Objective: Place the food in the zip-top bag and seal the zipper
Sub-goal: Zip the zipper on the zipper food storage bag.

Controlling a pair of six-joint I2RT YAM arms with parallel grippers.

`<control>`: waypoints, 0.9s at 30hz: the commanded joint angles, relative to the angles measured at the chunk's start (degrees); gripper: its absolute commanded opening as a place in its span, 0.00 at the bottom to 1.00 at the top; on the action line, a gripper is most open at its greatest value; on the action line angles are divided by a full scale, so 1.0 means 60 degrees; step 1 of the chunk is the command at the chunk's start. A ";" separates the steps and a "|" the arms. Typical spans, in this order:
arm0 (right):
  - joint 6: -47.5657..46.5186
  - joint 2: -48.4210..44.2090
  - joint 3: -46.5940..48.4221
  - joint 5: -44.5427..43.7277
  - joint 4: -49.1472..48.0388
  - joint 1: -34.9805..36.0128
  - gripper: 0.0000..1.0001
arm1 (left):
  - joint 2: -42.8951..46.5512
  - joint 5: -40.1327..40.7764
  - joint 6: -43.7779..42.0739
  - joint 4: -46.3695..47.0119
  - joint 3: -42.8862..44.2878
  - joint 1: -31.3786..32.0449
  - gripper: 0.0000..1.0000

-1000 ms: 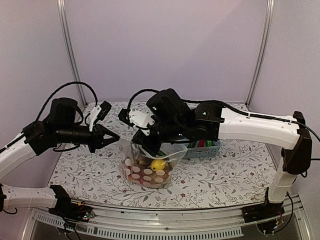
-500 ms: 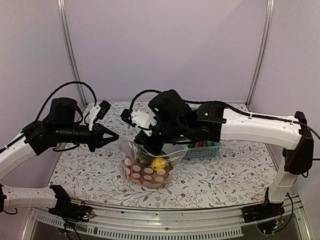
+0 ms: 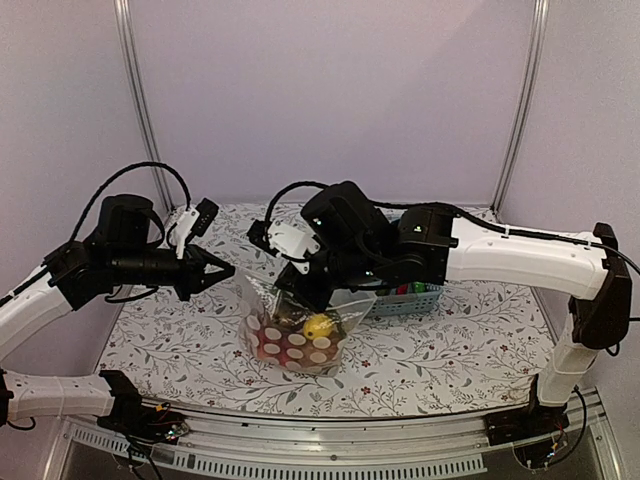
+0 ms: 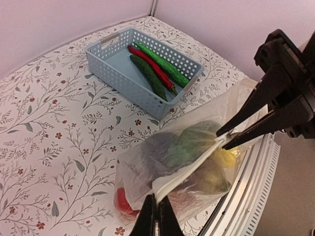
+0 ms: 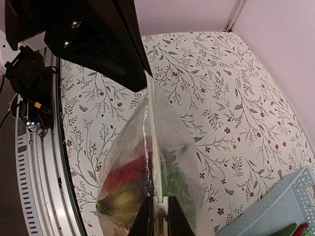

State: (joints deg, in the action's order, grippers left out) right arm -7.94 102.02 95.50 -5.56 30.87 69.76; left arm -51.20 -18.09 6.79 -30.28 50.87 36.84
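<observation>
The left gripper [image 4: 155,216] is clamped on one end of the zipper [image 4: 189,166], and the right gripper [image 5: 158,214] is clamped partway along it. The bag [image 4: 147,157] hangs between them and holds food [image 3: 318,327]. Beyond it, a basket [image 4: 110,69] contains cucumbers [image 4: 147,76] and a chili [image 4: 152,68].

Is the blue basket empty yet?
No, two green cucumbers and a red chili lie in the basket.

The zip-top bag [image 3: 295,338] stands mid-table [image 3: 450,350], with the food [image 3: 318,327] inside it. The left gripper [image 3: 233,270] pinches the zipper [image 4: 187,168] at its left end and the right gripper [image 3: 287,296] partway along it, so the strip runs between them. Behind and to the right sits the basket [image 4: 114,69] — two cucumbers [image 4: 147,76] and a chili [image 4: 150,63] lie in it.
</observation>
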 commanded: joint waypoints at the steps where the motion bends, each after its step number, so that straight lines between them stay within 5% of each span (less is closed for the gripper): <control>1: 0.0166 -0.0456 -0.0291 -0.0363 0.1313 -0.0050 0.00 | 0.0238 0.0864 0.0110 0.0250 0.0006 -0.0368 0.00; 27: 0.0397 -0.0611 -0.0573 -0.0377 0.1478 -0.0044 0.00 | 0.0152 0.1476 0.0258 0.0095 0.0032 -0.0469 0.00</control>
State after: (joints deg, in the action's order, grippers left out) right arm -6.44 100.57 93.89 -5.80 32.18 69.73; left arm -51.20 -15.18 7.38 -30.44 50.87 36.58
